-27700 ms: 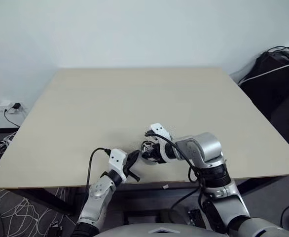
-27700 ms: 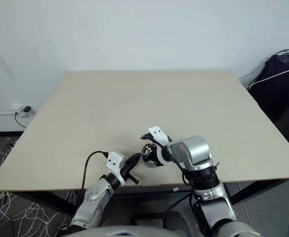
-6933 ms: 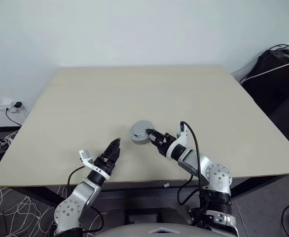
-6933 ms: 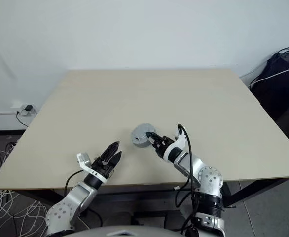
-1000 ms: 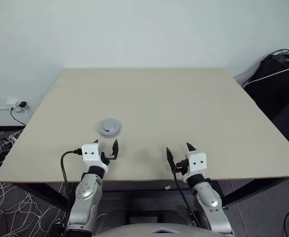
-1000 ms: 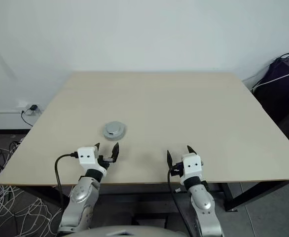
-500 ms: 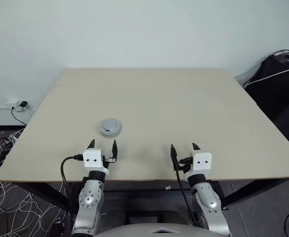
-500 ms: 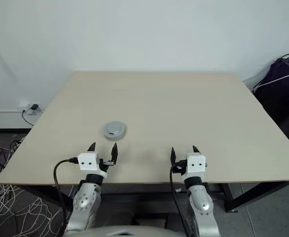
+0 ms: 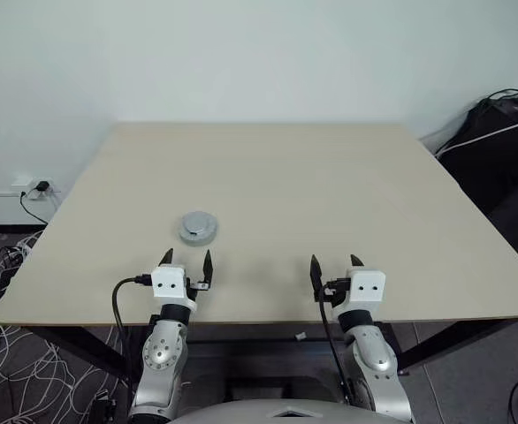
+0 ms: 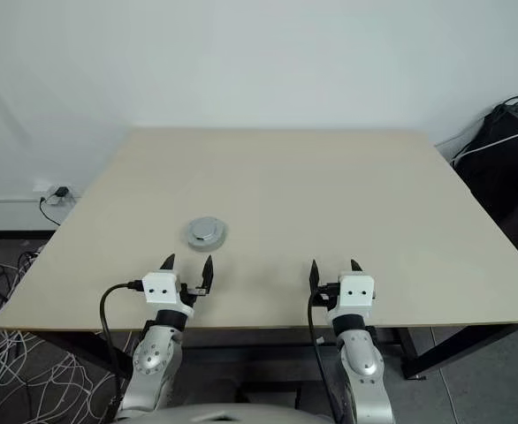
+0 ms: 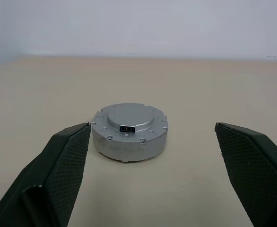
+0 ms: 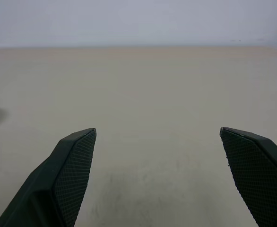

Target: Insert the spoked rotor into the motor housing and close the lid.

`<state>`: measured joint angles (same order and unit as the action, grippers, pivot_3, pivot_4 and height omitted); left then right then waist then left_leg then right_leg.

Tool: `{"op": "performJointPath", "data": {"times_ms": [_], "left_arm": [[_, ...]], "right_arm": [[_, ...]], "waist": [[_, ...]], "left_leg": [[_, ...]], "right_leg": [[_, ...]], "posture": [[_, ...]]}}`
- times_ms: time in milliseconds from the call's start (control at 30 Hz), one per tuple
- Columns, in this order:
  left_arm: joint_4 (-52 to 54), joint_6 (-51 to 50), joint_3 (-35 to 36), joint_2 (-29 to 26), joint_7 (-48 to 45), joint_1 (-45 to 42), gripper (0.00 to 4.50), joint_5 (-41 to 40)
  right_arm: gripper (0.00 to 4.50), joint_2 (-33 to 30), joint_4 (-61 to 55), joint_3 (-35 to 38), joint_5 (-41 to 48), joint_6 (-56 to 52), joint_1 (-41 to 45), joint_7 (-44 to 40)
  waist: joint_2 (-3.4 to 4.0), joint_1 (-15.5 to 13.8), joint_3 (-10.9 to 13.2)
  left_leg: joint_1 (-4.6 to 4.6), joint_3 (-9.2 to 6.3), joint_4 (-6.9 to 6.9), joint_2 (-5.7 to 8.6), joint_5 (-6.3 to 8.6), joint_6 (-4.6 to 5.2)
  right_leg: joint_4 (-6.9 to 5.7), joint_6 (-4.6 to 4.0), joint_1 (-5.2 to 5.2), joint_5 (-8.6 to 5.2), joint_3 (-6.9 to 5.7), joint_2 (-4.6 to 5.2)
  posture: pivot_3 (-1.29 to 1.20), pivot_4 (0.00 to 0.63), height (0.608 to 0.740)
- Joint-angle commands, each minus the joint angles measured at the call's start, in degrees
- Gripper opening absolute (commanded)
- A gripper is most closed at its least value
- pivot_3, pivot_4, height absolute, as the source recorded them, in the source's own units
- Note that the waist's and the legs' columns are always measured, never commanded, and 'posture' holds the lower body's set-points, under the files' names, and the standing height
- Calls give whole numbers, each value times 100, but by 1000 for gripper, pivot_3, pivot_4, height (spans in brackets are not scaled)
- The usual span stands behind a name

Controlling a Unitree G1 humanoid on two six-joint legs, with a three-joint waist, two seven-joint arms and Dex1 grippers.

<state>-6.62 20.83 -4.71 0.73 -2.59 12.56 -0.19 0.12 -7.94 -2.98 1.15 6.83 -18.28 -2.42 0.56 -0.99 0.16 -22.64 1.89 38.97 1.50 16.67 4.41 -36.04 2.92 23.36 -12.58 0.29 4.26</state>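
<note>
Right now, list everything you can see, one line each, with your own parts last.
Round silver metal motor unit with its lid on: one, silver, on the table ahead of the left tool.
Beige rectangular table: one, beige, against the pale wall.
Dark bag with a white cable: one, black, beyond the table's far right corner.
Tangled white cables: many, white, on the floor at left.
Wall socket: one, white, low on the left wall.
Left tool: one, black fingers, open, near edge.
Right tool: one, black fingers, open, near edge.
</note>
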Motion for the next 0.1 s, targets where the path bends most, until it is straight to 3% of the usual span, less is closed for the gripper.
{"op": "performJointPath", "data": {"times_ms": [33,100], "left_arm": [[64,149,27,44,-16,-93,4070,-42],[65,111,54,67,25,-90,3583,-39]], "right_arm": [[4122,38,-268,17,39,-12,59,31],[3612,45,-264,31,57,-27,59,31]], "waist": [[0,0,0],[0,0,0]], "left_leg": [[0,0,0,0,0,0],[0,0,1,0,0,0]], "right_leg": [[0,0,0,0,-1,0],[0,1,-1,0,-1,-1]], "posture": [[0,0,740],[0,0,740]]}}
